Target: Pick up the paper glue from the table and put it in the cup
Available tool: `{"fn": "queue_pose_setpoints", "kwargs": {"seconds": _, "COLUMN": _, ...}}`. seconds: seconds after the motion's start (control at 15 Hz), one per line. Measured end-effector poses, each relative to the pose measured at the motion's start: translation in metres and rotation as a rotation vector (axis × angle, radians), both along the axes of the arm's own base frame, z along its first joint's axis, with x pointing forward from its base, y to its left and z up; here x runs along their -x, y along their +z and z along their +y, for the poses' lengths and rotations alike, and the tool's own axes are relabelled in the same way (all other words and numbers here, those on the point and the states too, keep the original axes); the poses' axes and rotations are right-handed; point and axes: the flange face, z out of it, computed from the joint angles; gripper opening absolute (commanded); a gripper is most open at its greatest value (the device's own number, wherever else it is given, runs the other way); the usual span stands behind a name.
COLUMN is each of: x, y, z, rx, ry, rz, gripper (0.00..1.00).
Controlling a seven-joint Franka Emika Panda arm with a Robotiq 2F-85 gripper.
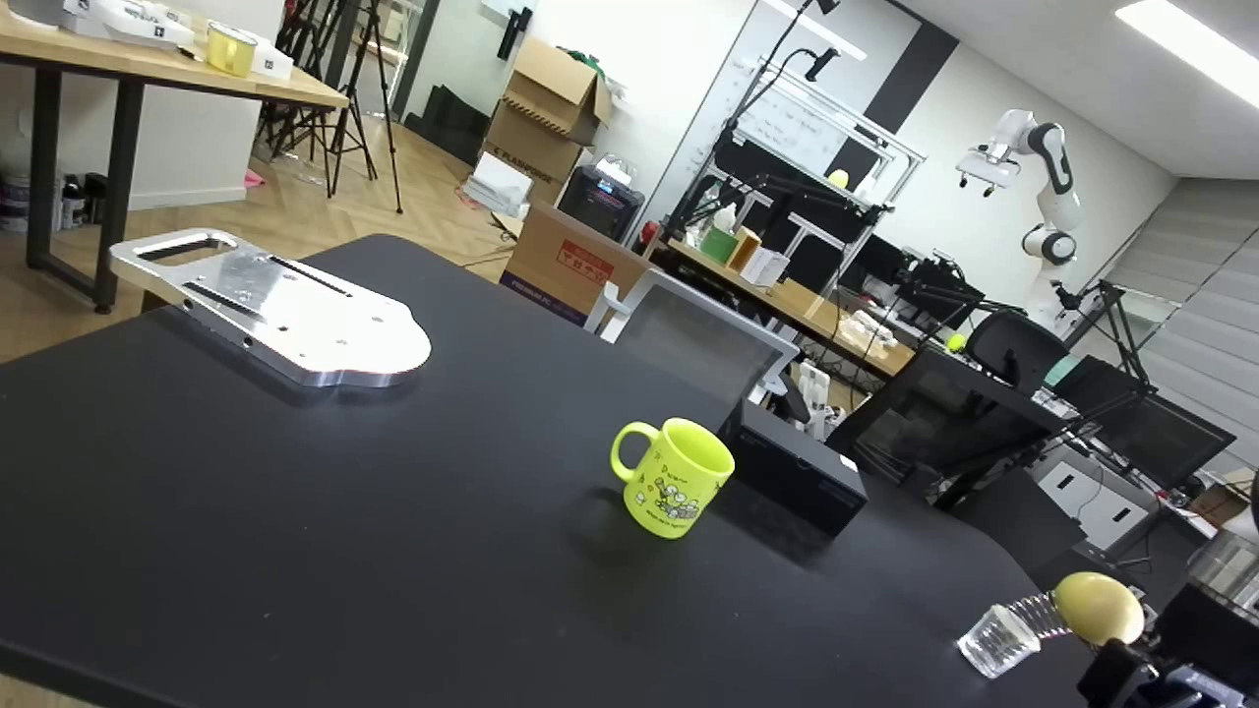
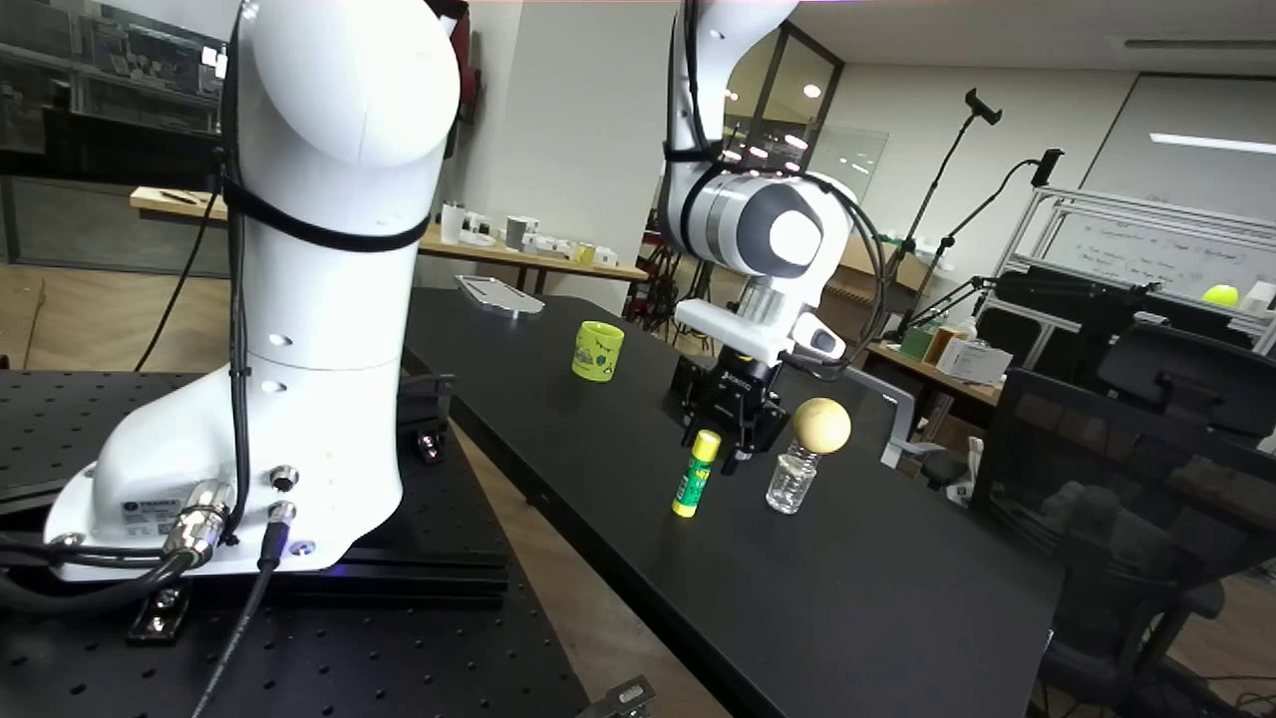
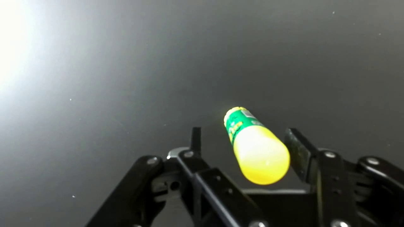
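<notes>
Below and right of centre in the wrist view, the black two-fingered gripper [image 3: 246,143] is spread wide and holds nothing, with the slim, cylindrical green-and-yellow glue stick [image 3: 251,140] between its fingers [image 3: 196,142], just beside the one at the picture's right; whether they touch cannot be told. Below the middle of an exterior view, the stick stands upright on the large, matte black table [image 2: 847,588], and the bright yellow-green printed mug [image 2: 597,352] stands farther up and left, well apart.
</notes>
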Motion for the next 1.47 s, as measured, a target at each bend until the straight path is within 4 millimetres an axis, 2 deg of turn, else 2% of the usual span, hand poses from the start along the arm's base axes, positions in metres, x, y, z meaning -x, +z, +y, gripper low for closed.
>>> {"fn": "queue_pose_setpoints", "kwargs": {"seconds": 0.27, "x": -0.003, "y": -0.004, "z": 0.006, "rx": -0.006, "ry": 0.006, "rz": -0.007, "gripper": 0.11}}
{"fn": "queue_pose_setpoints", "kwargs": {"seconds": 0.53, "x": -0.011, "y": 0.008, "z": 0.025, "rx": -0.031, "ry": 0.010, "rz": -0.032, "gripper": 0.09}}
{"fn": "queue_pose_setpoints", "kwargs": {"seconds": 0.8, "x": -0.025, "y": 0.049, "z": 0.056, "rx": -0.041, "ry": 0.064, "rz": -0.086, "gripper": 0.09}}
{"fn": "queue_pose_setpoints", "kwargs": {"seconds": 1.13, "x": -0.041, "y": 0.106, "z": 0.111, "rx": -0.045, "ry": 0.178, "rz": -0.179, "gripper": 0.09}}
{"fn": "queue_pose_setpoints", "kwargs": {"seconds": 1.27, "x": -0.043, "y": 0.122, "z": 0.142, "rx": -0.053, "ry": 0.239, "rz": -0.213, "gripper": 0.09}}
{"fn": "queue_pose_setpoints", "kwargs": {"seconds": 1.47, "x": -0.042, "y": 0.141, "z": 0.199, "rx": -0.071, "ry": 0.349, "rz": -0.255, "gripper": 0.09}}
